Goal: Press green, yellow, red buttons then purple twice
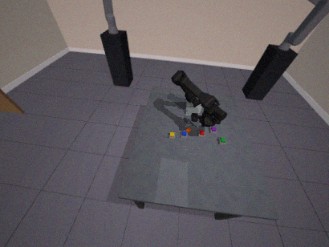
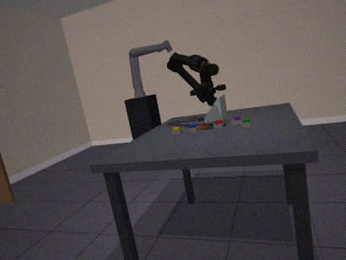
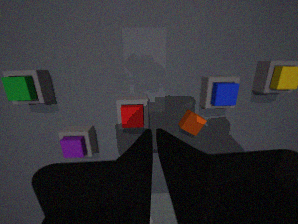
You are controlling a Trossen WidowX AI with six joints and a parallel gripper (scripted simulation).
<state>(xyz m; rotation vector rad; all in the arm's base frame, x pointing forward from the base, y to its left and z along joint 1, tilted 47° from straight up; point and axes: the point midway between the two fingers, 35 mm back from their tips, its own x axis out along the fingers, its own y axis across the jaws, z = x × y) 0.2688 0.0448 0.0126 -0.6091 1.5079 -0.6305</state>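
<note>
My gripper (image 2: 213, 103) (image 3: 153, 134) is shut and empty. It hangs above the table, clear of all buttons. In the wrist view the red button (image 1: 201, 132) (image 2: 218, 121) (image 3: 132, 115) lies just beyond and left of the fingertips. The purple button (image 1: 213, 129) (image 2: 237, 118) (image 3: 73, 147) is further left, and the green button (image 1: 223, 139) (image 2: 246, 121) (image 3: 19, 88) is at the left edge. The yellow button (image 1: 172, 135) (image 2: 176, 128) (image 3: 286, 78) is at the right edge. All four caps stand raised on their grey housings.
A blue button (image 1: 184, 133) (image 2: 192, 126) (image 3: 225, 94) stands between the red and yellow ones. An orange block (image 1: 188, 130) (image 2: 202, 127) (image 3: 192, 122) lies close to it, right of the fingertips in the wrist view. A pale wedge-shaped piece (image 2: 216, 111) stands behind the buttons.
</note>
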